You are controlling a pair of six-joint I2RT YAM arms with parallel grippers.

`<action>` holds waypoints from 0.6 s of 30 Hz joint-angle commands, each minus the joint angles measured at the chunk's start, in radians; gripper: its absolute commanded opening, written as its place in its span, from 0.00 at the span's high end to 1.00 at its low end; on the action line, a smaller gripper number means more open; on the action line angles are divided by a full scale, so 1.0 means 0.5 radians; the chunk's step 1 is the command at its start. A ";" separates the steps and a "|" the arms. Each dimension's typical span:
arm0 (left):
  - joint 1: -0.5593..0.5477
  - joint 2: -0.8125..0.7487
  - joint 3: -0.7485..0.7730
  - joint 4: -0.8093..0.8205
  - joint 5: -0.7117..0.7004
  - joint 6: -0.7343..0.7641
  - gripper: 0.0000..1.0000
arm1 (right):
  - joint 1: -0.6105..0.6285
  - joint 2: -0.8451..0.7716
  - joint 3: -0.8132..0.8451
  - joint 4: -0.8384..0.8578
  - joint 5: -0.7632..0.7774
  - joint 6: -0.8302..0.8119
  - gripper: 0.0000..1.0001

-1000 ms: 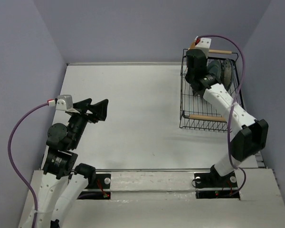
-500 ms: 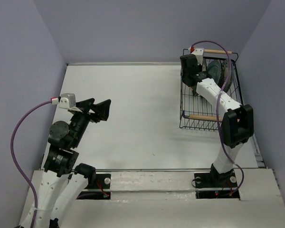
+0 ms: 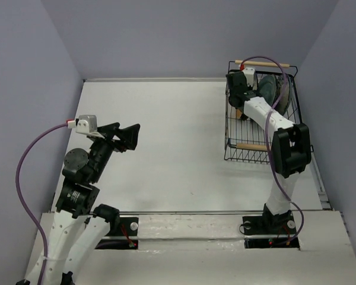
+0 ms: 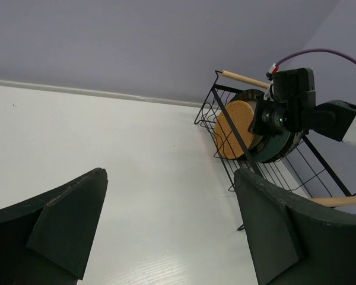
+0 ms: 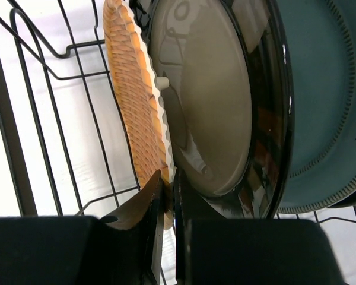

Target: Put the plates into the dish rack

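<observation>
Nearest me, my left pincer [image 3: 121, 135] hangs spread wide with nothing between its fingers, well off to the left of the dish rack [image 3: 231, 145], over bare white tabletop [image 3: 166, 119]. The rack sits at the far right corner of that tabletop, one wooden handle on its near side and one on its far side.

My right arm reaches into the rack, and its wrist view shows the right pincer [image 5: 167, 178] pressed nearly together on the lower rim of the orange-tan plate [image 5: 133, 95], which stands on edge at the rack's left side (scalloped rim, woven-looking face). Just behind it in the rack stands a dark-rimmed plate [image 5: 207, 101] with a beige centre, close against the orange one. The teal plate [image 5: 326, 89] stands just beyond that, also upright inside the rack.
</observation>
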 commanded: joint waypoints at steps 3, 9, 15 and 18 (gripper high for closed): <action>-0.009 0.032 -0.019 0.123 0.053 0.006 0.01 | 0.001 -0.216 -0.001 0.189 0.013 0.055 0.93; -0.006 0.050 -0.019 0.132 0.075 0.000 0.01 | 0.001 -0.415 -0.026 0.309 0.066 -0.095 0.93; 0.001 0.047 -0.022 0.135 0.081 -0.004 0.01 | 0.001 -0.352 0.044 0.330 0.032 -0.184 0.93; 0.001 0.044 -0.025 0.132 0.075 0.000 0.01 | 0.001 -0.284 0.041 0.333 0.044 -0.181 0.93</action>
